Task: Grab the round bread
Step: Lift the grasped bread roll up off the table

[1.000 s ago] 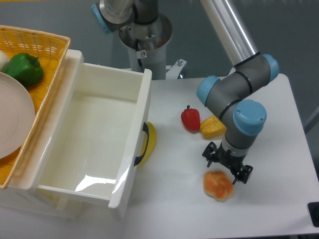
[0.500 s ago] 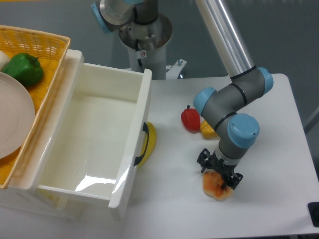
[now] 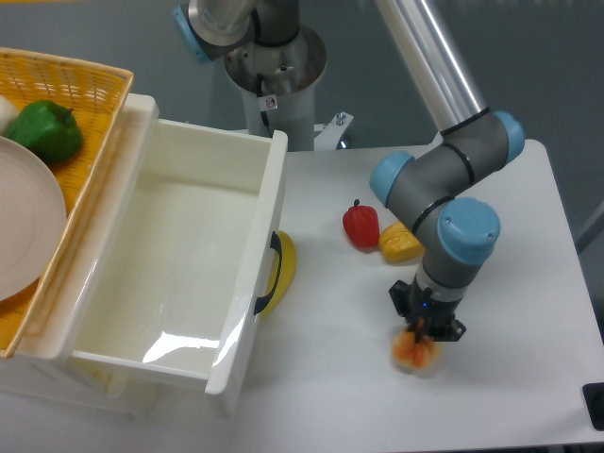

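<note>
The bread (image 3: 416, 353) is seen low on the right of the white worktop (image 3: 528, 274), near the front edge, with the gripper (image 3: 424, 332) set straight down on it. The jaws are drawn in narrow against the bread's top; whether they are truly pinching it cannot be told, since the wrist covers the contact. Only the lower orange and cream part of the bread is shown, and whether it rests on the worktop or is just clear of it cannot be made out.

Behind it, well apart, a yellow lump (image 3: 399, 244) is lying, partly covered by the arm's grey elbow, and a red pepper (image 3: 360, 225) with a dark stem is placed touching or just beside its left end. Further left, a banana (image 3: 280, 271) is lying against the handle of a large white bin (image 3: 247, 283). Nothing but glare is seen on the bin's floor.

At the far left a yellow wicker basket (image 3: 90, 85) is seated over the bin's rim. In it a green pepper (image 3: 44, 131) and a pale plate (image 3: 28, 231) are held; both basket and plate are cut off by the picture's edge, and a white scrap at the top left is too little shown to be named.
</note>
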`<action>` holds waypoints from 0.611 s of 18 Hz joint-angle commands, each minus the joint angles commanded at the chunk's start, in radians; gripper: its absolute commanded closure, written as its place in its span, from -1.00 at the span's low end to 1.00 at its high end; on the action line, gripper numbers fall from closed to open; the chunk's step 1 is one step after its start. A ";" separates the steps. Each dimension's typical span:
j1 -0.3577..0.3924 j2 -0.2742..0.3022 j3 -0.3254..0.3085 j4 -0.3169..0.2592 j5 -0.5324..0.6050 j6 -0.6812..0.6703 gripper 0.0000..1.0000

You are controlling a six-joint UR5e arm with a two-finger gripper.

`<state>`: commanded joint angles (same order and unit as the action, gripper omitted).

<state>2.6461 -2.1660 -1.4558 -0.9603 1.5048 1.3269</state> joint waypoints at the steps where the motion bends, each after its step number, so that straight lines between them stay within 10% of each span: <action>1: 0.000 0.000 0.002 0.000 0.002 0.002 1.00; 11: 0.003 0.024 0.201 -0.282 0.078 0.135 1.00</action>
<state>2.6492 -2.1416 -1.2548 -1.2424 1.5830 1.4618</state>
